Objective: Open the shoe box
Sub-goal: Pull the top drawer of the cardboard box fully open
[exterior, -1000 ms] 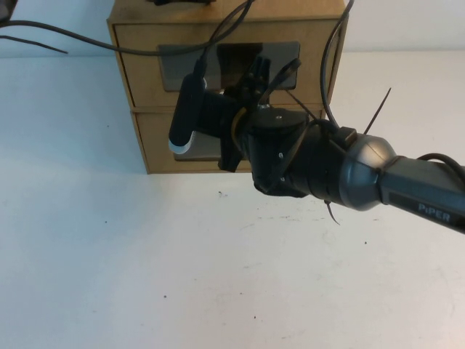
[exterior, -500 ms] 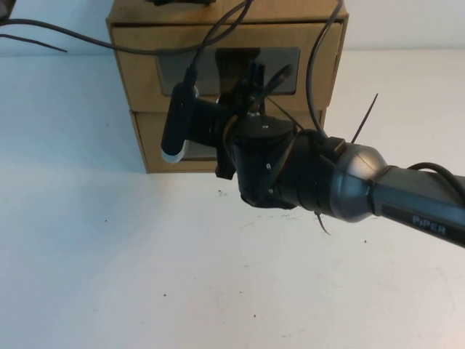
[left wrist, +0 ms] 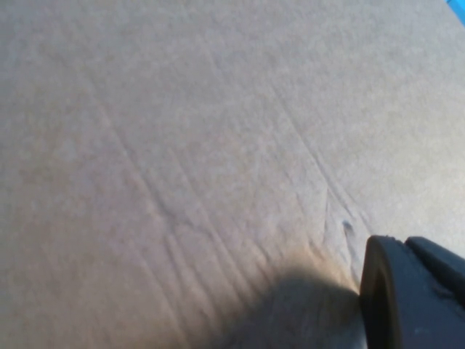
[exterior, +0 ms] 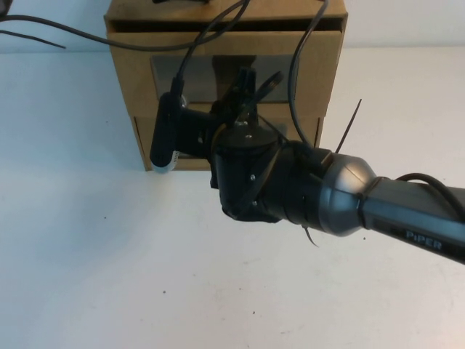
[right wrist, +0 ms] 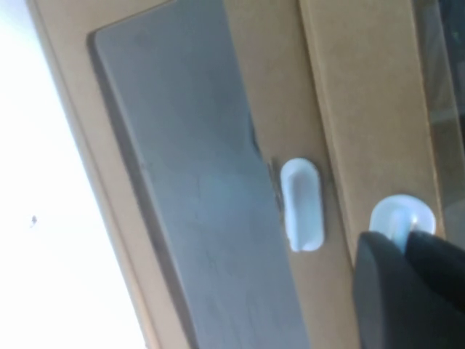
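Note:
The shoe box (exterior: 131,80) is the upper of two stacked brown cardboard drawer boxes at the back of the table. Its drawer front, with a grey window (exterior: 182,73), stands out a little from the carcass. My right gripper (exterior: 243,81) is at the middle of that front, shut on the drawer's small white handle (right wrist: 402,213), which shows between the dark fingers (right wrist: 378,291). My left gripper (left wrist: 403,251) lies close against a bare cardboard surface (left wrist: 182,145).
The lower box (exterior: 145,142) has its own white handle (right wrist: 301,203) and grey window (right wrist: 189,189). Cables (exterior: 87,33) run across the top box. White table (exterior: 109,276) lies in front. The right arm (exterior: 349,203) crosses from the right.
The upper drawer has slid out toward me, and a dark gap now shows above it. My right gripper, still on the handle, has drawn back and to the left.

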You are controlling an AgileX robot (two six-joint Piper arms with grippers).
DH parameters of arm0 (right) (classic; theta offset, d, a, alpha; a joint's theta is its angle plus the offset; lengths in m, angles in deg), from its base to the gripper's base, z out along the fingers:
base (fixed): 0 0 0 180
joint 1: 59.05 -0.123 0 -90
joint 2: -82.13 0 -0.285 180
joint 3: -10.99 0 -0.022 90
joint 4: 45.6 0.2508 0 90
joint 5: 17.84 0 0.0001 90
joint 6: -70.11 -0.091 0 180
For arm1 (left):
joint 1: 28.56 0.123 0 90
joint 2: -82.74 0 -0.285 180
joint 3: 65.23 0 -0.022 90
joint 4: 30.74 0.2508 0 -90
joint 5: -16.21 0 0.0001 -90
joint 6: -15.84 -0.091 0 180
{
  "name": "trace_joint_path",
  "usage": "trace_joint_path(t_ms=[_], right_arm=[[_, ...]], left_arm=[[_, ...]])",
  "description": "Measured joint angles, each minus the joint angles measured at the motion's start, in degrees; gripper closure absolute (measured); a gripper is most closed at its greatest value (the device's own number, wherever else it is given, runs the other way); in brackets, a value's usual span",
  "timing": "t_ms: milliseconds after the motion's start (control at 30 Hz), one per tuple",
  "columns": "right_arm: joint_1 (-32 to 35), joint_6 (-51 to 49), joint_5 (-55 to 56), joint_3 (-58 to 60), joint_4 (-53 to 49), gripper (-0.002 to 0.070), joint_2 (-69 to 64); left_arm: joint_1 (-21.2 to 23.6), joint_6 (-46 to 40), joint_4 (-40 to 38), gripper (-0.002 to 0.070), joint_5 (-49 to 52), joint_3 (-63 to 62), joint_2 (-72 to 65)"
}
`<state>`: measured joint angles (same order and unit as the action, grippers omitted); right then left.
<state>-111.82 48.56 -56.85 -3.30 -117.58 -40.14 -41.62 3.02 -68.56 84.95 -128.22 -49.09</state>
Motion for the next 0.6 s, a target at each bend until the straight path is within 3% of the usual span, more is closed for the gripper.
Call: trace_joint_path(t_ms=[300,600], right_arm=[[-2.6,3.0,-3.0,0.8,5.7,0.0665,2.3],[-6.2,3.4,-2.8,9.5,6.9,0.0665,8.0]], left_arm=[[0.0,0.1,0.1,0.0679,0.4,0.0,0.1],[0.0,0.3,-0.1,0.0679,0.5,0.0,0.1]])
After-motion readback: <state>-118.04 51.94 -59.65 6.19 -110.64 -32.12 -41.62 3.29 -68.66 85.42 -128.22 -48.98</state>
